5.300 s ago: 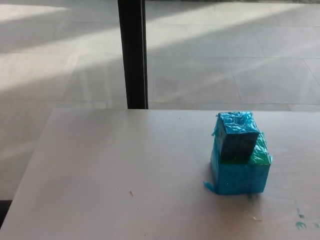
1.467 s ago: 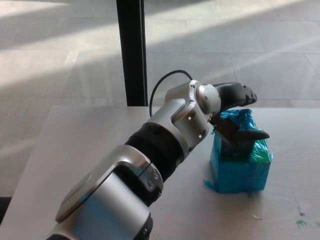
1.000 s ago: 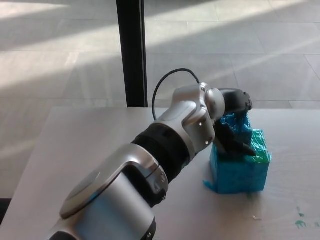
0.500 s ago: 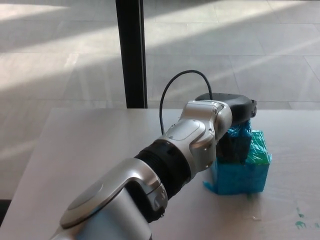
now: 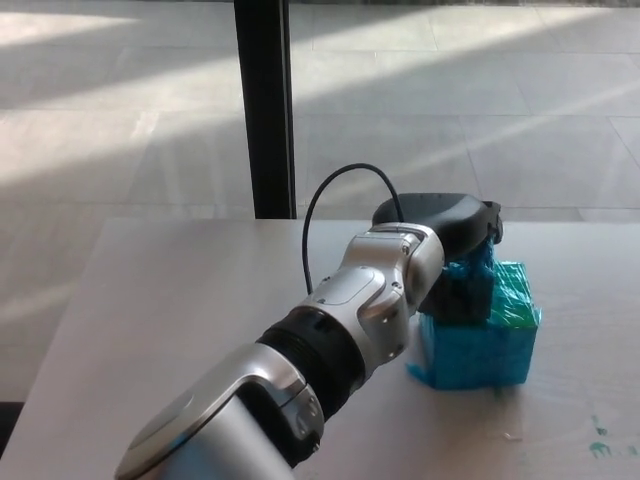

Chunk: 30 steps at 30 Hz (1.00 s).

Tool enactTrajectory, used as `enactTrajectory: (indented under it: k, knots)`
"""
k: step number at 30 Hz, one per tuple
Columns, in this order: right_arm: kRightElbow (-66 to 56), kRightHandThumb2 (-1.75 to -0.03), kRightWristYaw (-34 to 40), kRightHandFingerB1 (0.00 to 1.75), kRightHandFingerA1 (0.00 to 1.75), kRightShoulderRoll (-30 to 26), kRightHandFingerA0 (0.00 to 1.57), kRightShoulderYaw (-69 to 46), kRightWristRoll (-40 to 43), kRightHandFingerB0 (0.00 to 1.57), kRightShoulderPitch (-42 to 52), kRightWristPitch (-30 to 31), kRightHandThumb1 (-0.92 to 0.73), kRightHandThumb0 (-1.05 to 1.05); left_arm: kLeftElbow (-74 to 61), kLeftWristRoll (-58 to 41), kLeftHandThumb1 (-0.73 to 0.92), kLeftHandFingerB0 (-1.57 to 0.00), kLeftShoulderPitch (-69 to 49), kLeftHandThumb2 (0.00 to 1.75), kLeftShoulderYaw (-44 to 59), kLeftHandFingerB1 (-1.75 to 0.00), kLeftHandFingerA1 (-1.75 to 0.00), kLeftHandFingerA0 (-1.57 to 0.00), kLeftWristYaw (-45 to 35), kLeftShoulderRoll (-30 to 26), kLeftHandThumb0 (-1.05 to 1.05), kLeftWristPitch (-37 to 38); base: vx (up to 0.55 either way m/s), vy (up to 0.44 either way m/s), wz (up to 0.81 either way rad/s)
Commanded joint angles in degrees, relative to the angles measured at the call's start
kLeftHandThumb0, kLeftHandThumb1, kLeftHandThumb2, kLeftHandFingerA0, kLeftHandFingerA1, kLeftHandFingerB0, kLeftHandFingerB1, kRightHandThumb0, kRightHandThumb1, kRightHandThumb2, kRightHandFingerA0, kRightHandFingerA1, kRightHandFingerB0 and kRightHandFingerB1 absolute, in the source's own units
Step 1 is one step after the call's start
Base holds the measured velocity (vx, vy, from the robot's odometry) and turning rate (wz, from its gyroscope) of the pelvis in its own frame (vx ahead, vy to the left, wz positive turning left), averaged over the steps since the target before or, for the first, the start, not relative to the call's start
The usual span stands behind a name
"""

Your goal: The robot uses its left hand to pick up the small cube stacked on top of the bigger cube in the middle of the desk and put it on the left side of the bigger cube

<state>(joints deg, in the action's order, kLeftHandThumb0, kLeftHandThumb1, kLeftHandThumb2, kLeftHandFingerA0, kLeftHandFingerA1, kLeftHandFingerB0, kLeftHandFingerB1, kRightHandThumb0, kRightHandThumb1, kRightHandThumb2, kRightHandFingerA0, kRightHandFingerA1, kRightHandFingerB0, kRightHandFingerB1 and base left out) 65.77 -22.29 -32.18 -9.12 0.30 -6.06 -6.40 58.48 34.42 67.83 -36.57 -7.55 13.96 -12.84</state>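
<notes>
Silver casing fills your view from lower left, your left arm reaching across the table (image 5: 180,320) so the left hand (image 5: 445,225) caps the small cube (image 5: 468,288). Its fingers wrap down out of sight, so you cannot tell if they have closed on it. Beneath them the cube is already being moved leftward off the bigger cube (image 5: 480,340).

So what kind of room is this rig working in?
Probably an office or lab by a glass front: a plain pale desk, a tiled floor with sunlight streaks beyond, and a dark window post.
</notes>
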Motion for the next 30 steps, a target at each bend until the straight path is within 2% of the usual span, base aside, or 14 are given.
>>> enactTrajectory:
  k: [1, 2, 5, 6, 8, 9, 10, 11, 13, 15, 19, 22, 24, 30]
  knots:
    - [0.2, -0.6, 1.3, 0.38, 0.62, -0.7, 0.59, 0.1, -0.4, 0.54, -0.4, -0.6, -0.67, -0.31, 3.0, 0.1, 0.61, -0.74, -4.5, 0.79, 0.1, -0.8, -1.41, -0.76, 1.7, 1.3, -0.25, 0.7, 0.0, 0.0, 0.0]
    - [-0.1, -0.61, 1.4, 0.38, 0.58, -0.8, 0.59, 0.4, -0.7, 0.53, -0.3, -0.4, -0.7, -0.3, 2.9, 0.2, 0.65, -0.68, -5.2, 0.88, 0.2, -0.98, -1.52, -0.73, 2.7, 1.3, -0.26, 1.1, 0.0, 0.0, 0.0]
    - [-0.1, -0.6, 1.7, 0.38, 0.61, -0.7, 0.6, 0.3, -0.5, 0.54, -0.4, -0.3, -0.69, -0.29, 2.9, 0.5, 0.66, -0.66, -5.6, 0.81, 0.3, -1.23, -1.67, -0.73, 3.5, 0.9, -0.26, 1.8, 0.0, 0.0, 0.0]
    - [0.0, -0.6, 1.7, 0.38, 0.61, -0.7, 0.6, 0.2, -0.4, 0.55, -0.3, -0.5, -0.68, -0.3, 3.1, 0.6, 0.61, -0.68, -5.5, 0.83, 0.3, -1.35, -1.75, -0.85, 3.7, 0.9, -0.21, 1.9, 0.0, 0.0, 0.0]
    - [0.0, -0.61, 1.9, 0.39, 0.58, -0.6, 0.59, 0.3, -0.5, 0.55, -0.2, -0.6, -0.7, -0.31, 3.5, 0.6, 0.61, -0.66, -5.0, 0.83, 0.6, -1.42, -1.74, -0.95, 3.8, 0.8, -0.18, 2.1, 0.0, 0.0, 0.0]
    - [0.0, -0.61, 1.9, 0.39, 0.58, -0.6, 0.59, 0.5, -0.6, 0.55, -0.1, -0.8, -0.7, -0.31, 3.6, 0.4, 0.61, -0.66, -4.6, 0.83, 0.9, -1.42, -1.74, -0.95, 3.4, 0.6, -0.18, 2.0, 0.0, 0.0, 0.0]
    - [-0.1, -0.6, 2.0, 0.38, 0.59, -0.6, 0.6, 0.3, -0.4, 0.56, -0.2, -0.5, -0.68, -0.3, 3.7, 0.4, 0.63, -0.69, -4.3, 0.82, 1.0, -1.52, -1.75, -0.79, 3.3, 0.5, -0.25, 2.0, 0.0, 0.0, 0.0]
    - [0.1, -0.6, 2.2, 0.39, 0.61, -0.5, 0.61, 0.0, 0.0, 0.57, -0.2, -0.2, -0.68, -0.29, 4.1, 1.1, 0.71, -0.66, -3.2, 0.79, 0.6, -1.52, -1.75, -0.84, 3.2, 0.2, -0.32, 1.9, 0.0, 0.0, 0.0]
    - [0.4, -0.6, 2.4, 0.39, 0.63, -0.3, 0.62, -0.5, 0.3, 0.58, -0.2, -0.5, -0.67, -0.29, 4.9, 3.0, 0.7, -0.67, -1.3, 0.8, -1.0, -1.52, -1.75, -0.86, 3.9, -0.5, -0.33, 2.2, 0.0, 0.0, 0.0]
    - [0.2, -0.6, 2.1, 0.39, 0.6, -0.3, 0.6, -0.6, 0.4, 0.56, 0.1, -0.5, -0.69, -0.27, 4.9, 3.5, 0.74, -0.67, 0.3, 0.76, -1.8, -1.31, -1.75, -0.88, 3.8, -1.4, -0.34, 2.3, 0.0, 0.0, 0.0]
    - [-1.1, -0.6, 2.8, 0.39, 0.6, -0.2, 0.61, -0.1, -0.2, 0.54, 0.4, 0.2, -0.69, -0.3, 4.6, 2.7, 0.74, -0.67, 1.3, 0.78, -1.5, -1.35, -1.75, -0.85, 4.7, -2.6, -0.34, 3.7, 0.0, 0.0, 0.0]
    - [-1.3, -0.6, 2.1, 0.39, 0.59, -0.2, 0.58, -0.6, 0.4, 0.52, 0.8, 0.3, -0.67, -0.31, 3.7, 1.3, 0.71, -0.69, 1.0, 0.77, 0.6, -1.52, -1.75, -0.85, 5.9, -3.5, -0.36, 4.6, 0.0, 0.0, 0.0]
    - [0.1, -0.59, 1.5, 0.38, 0.56, -0.2, 0.56, -0.8, 0.7, 0.51, 0.4, 0.2, -0.67, -0.31, 2.8, 1.4, 0.65, -0.73, 0.9, 0.8, 1.4, -1.53, -1.75, -0.87, 7.6, -4.2, -0.34, 5.3, 0.0, 0.0, 0.0]
    - [-0.4, -0.6, 2.1, 0.39, 0.59, -0.5, 0.6, -0.6, 0.2, 0.51, 0.9, -0.4, -0.68, -0.32, 2.9, 2.0, 0.71, -0.74, 3.7, 0.78, 2.1, -1.06, -1.72, -0.78, 6.3, -7.0, -0.33, 5.4, 0.0, 0.0, 0.0]
